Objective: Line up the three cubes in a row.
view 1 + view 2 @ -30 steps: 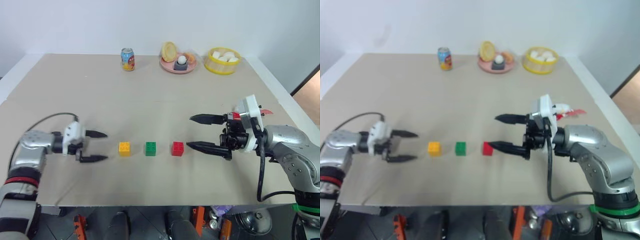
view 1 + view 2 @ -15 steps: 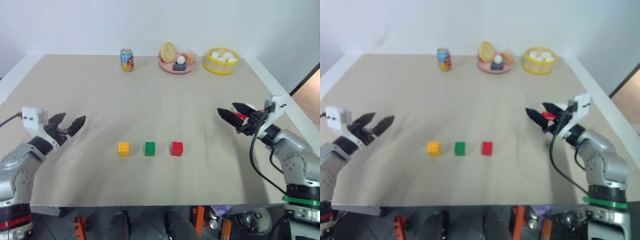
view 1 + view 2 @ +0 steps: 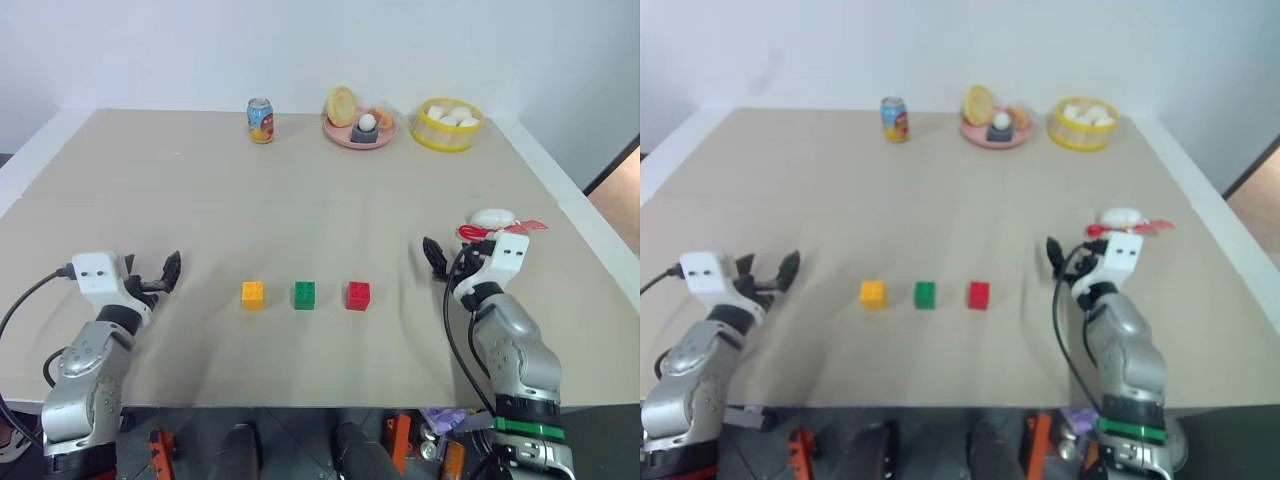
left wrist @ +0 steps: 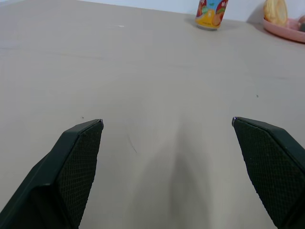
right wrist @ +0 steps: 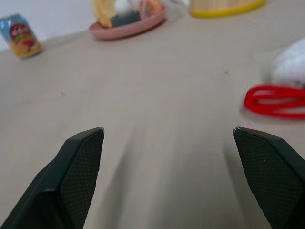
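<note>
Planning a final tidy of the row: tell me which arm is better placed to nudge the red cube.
Right. The red cube ends the row on the right gripper's side, with bare table between them. The left gripper would have to reach past the orange-yellow cube and green cube. Both grippers are open and empty.

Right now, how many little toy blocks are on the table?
3, all in one row near the front: a yellow block on the left, a green block in the middle, a red block on the right. None looks hidden.
</note>
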Controlling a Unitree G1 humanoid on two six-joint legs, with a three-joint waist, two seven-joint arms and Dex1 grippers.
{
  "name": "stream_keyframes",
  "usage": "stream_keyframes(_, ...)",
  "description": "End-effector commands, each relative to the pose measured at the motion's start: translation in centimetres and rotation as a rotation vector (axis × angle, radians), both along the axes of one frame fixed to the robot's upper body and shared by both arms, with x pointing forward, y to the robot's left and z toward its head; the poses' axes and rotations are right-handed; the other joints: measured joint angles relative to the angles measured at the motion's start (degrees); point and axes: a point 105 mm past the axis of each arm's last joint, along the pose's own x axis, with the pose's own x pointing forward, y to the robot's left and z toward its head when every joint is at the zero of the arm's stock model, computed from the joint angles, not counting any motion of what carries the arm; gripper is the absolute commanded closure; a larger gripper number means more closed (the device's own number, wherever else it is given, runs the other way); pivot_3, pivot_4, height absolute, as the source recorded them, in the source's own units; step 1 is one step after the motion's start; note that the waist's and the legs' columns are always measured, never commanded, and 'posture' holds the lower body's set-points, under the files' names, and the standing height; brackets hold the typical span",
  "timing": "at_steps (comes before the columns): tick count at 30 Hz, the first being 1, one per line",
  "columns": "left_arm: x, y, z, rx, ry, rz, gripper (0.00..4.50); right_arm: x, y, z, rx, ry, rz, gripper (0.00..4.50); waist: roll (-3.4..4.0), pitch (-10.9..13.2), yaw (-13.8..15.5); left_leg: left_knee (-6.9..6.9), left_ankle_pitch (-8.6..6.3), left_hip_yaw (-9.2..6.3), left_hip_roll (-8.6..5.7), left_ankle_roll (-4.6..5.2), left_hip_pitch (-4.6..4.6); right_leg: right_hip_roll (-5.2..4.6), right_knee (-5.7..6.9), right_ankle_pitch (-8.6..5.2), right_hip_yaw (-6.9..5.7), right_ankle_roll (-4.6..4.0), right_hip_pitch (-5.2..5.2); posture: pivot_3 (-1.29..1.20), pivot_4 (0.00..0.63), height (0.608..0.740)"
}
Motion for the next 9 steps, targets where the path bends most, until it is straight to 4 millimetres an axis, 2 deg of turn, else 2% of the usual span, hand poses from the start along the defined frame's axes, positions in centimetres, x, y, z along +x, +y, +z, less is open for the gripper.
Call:
stream_keyframes(1,-0.26,-1.17,0.35,0.075,-0.031,-0.044,0.02,-1.59,2.75,2.78,-0.004,-0.11,0.142,0.0,0.01,0.0,-0.04,-0.01,0.0,0.0,0.0,0.0,0.0,0.0,0.0,-0.01,0.0,0.0,-0.01,0.0,0.15,0.74)
stream_keyframes(3,-0.23,-1.06,0.08,0.07,-0.027,-0.035,0.02,-2.19,3.02,3.13,-0.007,-0.121,0.152,0.0,0.0,0.0,-0.05,-0.02,0.0,0.0,0.02,0.0,-0.02,0.0,0.0,-0.01,0.0,0.0,-0.03,0.0,0.15,0.74)
stream_keyframes(9,-0.22,-1.25,0.39,0.061,-0.065,-0.018,0.02,-2.33,2.17,3.45,0.015,-0.125,0.094,0.0,-0.02,-0.01,-0.03,0.07,-0.01,0.0,-0.01,-0.01,0.0,-0.05,-0.05,0.08,-0.01,-0.1,-0.02,0.0,0.15,0.74)
